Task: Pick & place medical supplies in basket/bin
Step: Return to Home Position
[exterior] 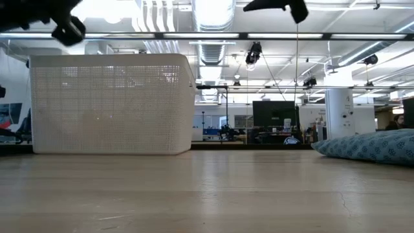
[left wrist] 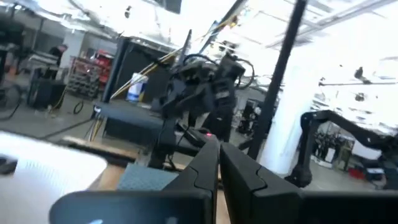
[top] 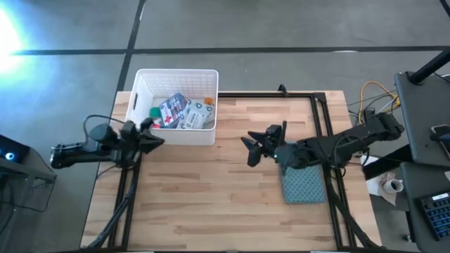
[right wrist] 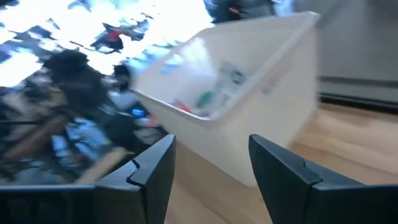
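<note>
Meeting tip to tip with nothing between them, the left jaws are closed and empty. The left wrist view shows the two dark fingers [left wrist: 249, 186] pressed together. They hang raised over the near left corner of the white bin [top: 176, 73], carried by the left arm [top: 84, 150], which reaches in from the desk's left edge. The right jaws stand apart and are also empty, with wood and the bin showing between the fingers [right wrist: 283, 180]. They hover high over the middle of the desk [top: 211, 204], to the right of the bin and well apart from it, on the right arm [top: 351, 140]. Under that arm, near the right edge, lies a blue-grey pad [top: 304, 185].

The supplies all appear to be inside the bin, which stands at the far left of the desk. A blue-white pouch [top: 172, 109], a white pack [top: 197, 118], a green piece [top: 155, 111] and an orange bit [top: 208, 101] lie heaped on its floor. No loose item shows on the wood, so the sorting looks finished, and what remains is probably parking the arms.

Should anything need lifting again, the pouch and pack would likely be light, soft and slick, best pinched across a flat edge. The bin itself looks stiff and light, best taken at its rim.
</note>
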`<state>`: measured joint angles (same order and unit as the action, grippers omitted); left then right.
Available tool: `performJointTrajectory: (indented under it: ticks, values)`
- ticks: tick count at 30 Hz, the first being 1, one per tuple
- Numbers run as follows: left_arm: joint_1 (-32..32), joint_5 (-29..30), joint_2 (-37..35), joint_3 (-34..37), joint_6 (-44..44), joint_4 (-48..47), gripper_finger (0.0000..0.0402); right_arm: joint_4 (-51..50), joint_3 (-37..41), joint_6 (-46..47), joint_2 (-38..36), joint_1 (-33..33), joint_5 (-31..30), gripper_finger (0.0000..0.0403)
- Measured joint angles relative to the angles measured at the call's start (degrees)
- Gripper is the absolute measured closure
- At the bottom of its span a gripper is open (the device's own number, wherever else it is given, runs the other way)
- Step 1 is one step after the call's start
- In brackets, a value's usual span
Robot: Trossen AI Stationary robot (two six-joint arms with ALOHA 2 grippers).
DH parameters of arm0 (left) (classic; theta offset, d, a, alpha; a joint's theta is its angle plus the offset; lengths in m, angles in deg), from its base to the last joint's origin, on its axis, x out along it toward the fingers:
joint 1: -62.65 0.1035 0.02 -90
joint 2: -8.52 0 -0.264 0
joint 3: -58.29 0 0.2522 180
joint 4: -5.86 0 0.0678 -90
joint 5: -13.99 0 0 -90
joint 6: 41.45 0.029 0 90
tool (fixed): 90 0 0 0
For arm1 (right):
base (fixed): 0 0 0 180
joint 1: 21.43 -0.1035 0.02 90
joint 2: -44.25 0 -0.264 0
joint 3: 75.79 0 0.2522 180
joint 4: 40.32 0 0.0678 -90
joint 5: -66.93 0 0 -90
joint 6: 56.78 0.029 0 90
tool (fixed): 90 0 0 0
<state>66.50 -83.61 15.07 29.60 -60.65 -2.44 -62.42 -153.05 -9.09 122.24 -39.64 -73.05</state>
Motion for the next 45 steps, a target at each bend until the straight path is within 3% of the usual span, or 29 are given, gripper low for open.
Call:
performJointTrajectory:
  ticks: [5, 9, 17, 22, 25, 38, 45]
  values:
    - [0.0, 0.9, 1.8, 5.0, -1.9, 3.8, 0.0401, 23.0, 10.4, -11.4, -3.7, 4.4, 14.6, 0.0209]
    - [-0.1, 1.5, 1.4, 6.6, -1.5, 4.6, 0.0401, 28.4, 18.1, -14.0, -8.9, 9.2, 26.7, 0.0209]
    - [0.0, 0.5, 0.3, 6.2, -0.2, 2.8, 0.0401, 28.4, 33.4, -15.0, -29.1, 10.2, 22.9, 0.0209]
    - [0.0, 0.9, 0.2, 6.3, -1.8, 3.0, 0.0401, 28.3, 43.0, -10.1, -40.0, 10.8, 24.7, 0.0209]
    - [0.0, 1.6, 0.2, 6.3, -1.9, 3.0, 0.0401, 28.5, 46.2, -8.8, -42.6, 10.7, 27.6, 0.0209]
    - [0.0, 2.1, 0.9, 6.5, -0.8, 3.1, 0.0401, 33.8, 62.3, -7.5, -54.2, 13.3, 26.0, 0.0209]
    - [0.0, 1.7, 0.9, 7.8, 1.5, 3.3, 0.0401, 22.3, 63.0, -7.4, -61.9, 13.4, 23.9, 0.0209]
